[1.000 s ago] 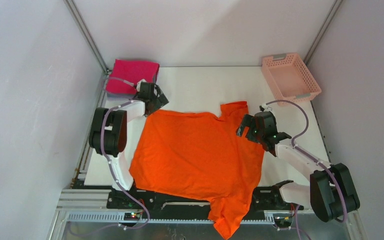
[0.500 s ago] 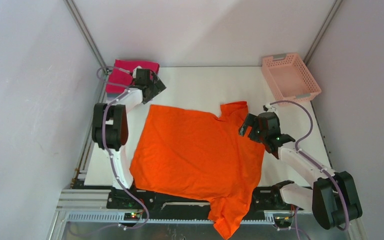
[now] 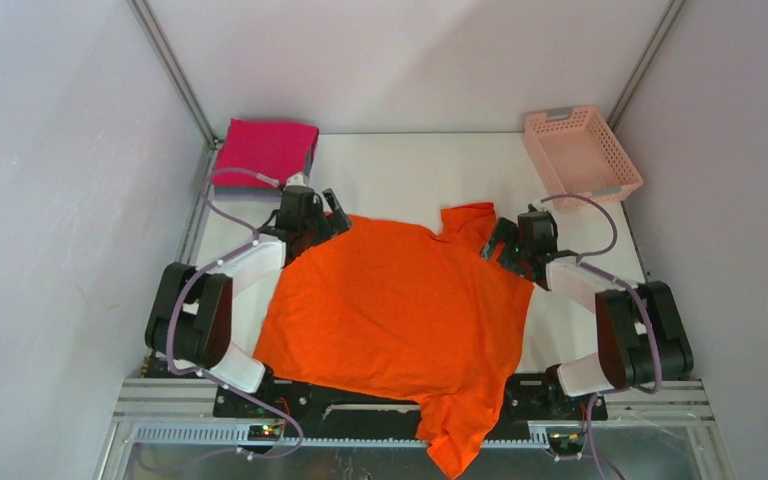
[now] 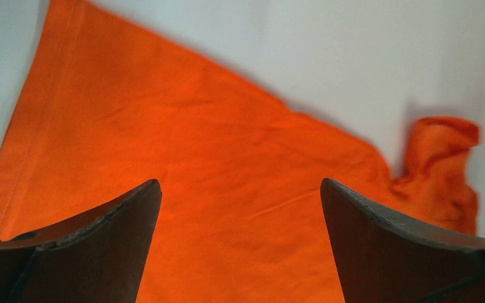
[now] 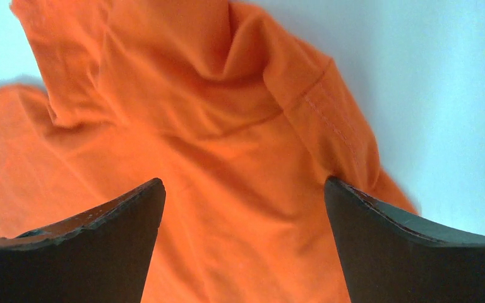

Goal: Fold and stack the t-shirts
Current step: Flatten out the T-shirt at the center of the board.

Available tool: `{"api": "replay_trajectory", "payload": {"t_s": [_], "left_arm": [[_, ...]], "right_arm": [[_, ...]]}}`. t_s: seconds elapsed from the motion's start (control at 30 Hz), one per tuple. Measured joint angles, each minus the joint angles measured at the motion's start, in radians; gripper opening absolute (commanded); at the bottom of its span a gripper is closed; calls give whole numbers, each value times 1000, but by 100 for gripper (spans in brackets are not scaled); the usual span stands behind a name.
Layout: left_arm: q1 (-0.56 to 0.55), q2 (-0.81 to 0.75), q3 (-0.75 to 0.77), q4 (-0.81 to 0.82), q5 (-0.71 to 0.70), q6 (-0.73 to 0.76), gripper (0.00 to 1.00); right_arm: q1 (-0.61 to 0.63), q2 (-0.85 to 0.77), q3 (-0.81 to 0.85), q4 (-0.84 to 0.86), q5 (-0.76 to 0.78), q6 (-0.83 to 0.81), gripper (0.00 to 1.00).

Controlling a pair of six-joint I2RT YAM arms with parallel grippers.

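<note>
Orange tee [image 3: 400,310] lies spread mid-table, with one end hanging off the near edge and its far-right sleeve bunched. Left gripper [image 3: 326,214] sits over its far-left corner and right gripper [image 3: 498,243] over the bunched sleeve. Both jaws are wide and hold nothing. White table [image 3: 410,165] shows beyond. Folded magenta shirt [image 3: 265,150] far left. Pink basket [image 3: 542,160] far right, apart from the tee.

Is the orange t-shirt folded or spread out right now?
Spread out: the orange t-shirt lies open across the table, only one sleeve bunched.
</note>
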Motion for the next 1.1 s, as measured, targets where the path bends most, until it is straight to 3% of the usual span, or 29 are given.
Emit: {"api": "replay_trajectory", "payload": {"t_s": [0.33,0.67,1.1], "left_arm": [[21,173,10,36,5,-17,100],[74,377,244,42,55,-62,100],[92,608,606,-89,54,-121,100]], "right_arm": [[-80,205,182,37,-23,17,100],[-142,416,439,-12,-84,17,100],[-194,782,978,-156,-154,12,100]]}}
